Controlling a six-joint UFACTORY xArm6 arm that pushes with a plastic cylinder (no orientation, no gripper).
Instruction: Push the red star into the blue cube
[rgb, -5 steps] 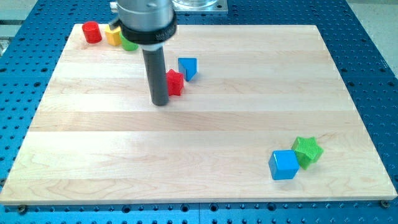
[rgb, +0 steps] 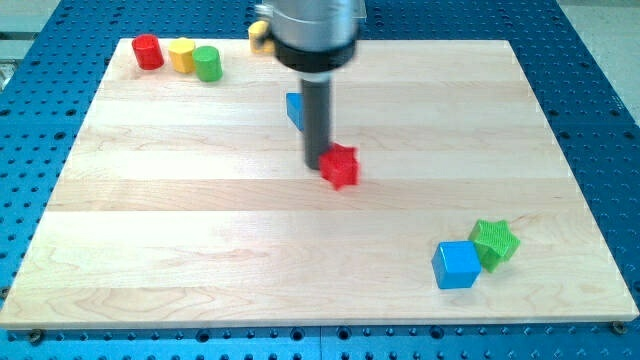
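The red star (rgb: 341, 166) lies near the middle of the wooden board (rgb: 150, 220). My tip (rgb: 317, 165) touches the star's left side, at the view's upper left of it. The blue cube (rgb: 456, 265) sits at the lower right, well apart from the star, with a green star (rgb: 495, 243) touching its upper right corner.
A small blue block (rgb: 294, 108) is partly hidden behind the rod. A red cylinder (rgb: 148, 51), a yellow block (rgb: 181, 54) and a green cylinder (rgb: 207, 63) line the top left corner. A yellow piece (rgb: 258, 30) peeks out beside the arm at the top edge.
The tip has moved right and slightly down, pushing the red star right and down, away from the small blue block. The arm no longer covers the top left blocks.
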